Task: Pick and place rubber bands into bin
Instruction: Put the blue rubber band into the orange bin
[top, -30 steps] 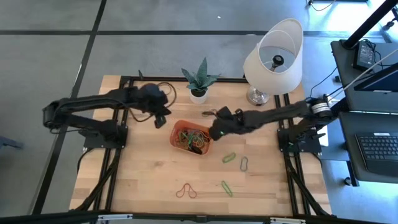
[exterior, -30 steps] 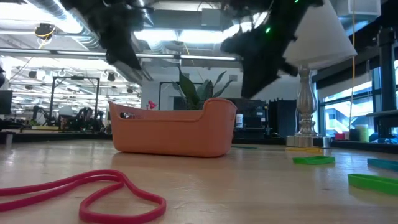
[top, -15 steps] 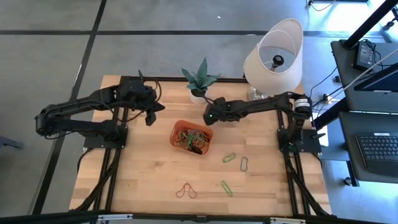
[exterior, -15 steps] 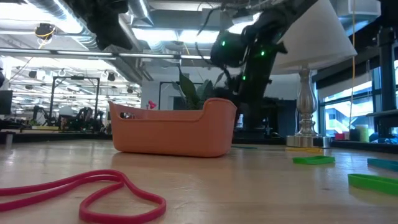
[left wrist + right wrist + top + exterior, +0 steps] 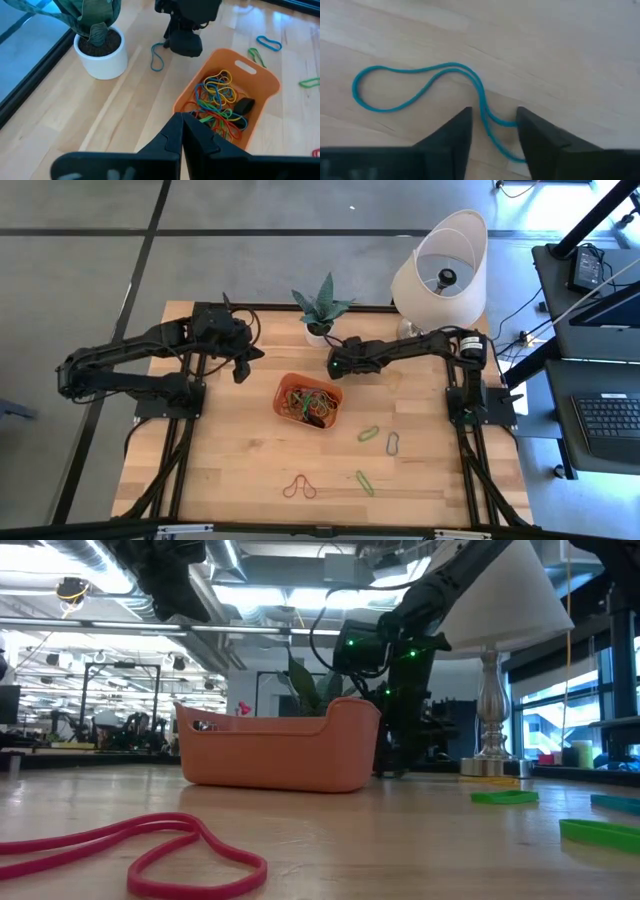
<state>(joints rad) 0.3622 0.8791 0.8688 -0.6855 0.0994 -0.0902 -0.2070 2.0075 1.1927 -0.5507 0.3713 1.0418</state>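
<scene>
The orange-red bin [image 5: 308, 401] [image 5: 280, 745] [image 5: 225, 100] stands on the table and holds a tangle of coloured rubber bands [image 5: 220, 100]. A blue rubber band [image 5: 420, 85] [image 5: 157, 54] lies flat on the wood between the bin and the plant pot. My right gripper [image 5: 333, 367] [image 5: 494, 117] [image 5: 185, 45] is down at the table, open, with one finger on either side of this band's near end. My left gripper [image 5: 243, 363] [image 5: 181, 120] hangs shut and empty above the table, left of the bin. My right gripper comes at the blue band from above, and the band's end [image 5: 490, 117] runs between the open fingers. One strand passes close under one finger [image 5: 540, 140]. I cannot tell whether the finger touches it. The band lies slack on the table.
A white plant pot [image 5: 319, 331] [image 5: 100, 57] and a lamp [image 5: 440, 270] stand at the far edge. Loose bands lie on the near right part of the table: green [image 5: 368, 433] [image 5: 364, 481] and grey-blue [image 5: 394, 444]; a red [image 5: 299, 486] [image 5: 150, 845] one lies at the near middle.
My right gripper has left the bin's right rim, moved toward the far edge and come down to the table beside the plant pot. My left gripper rose and drew a little toward the table's left edge, then kept still.
</scene>
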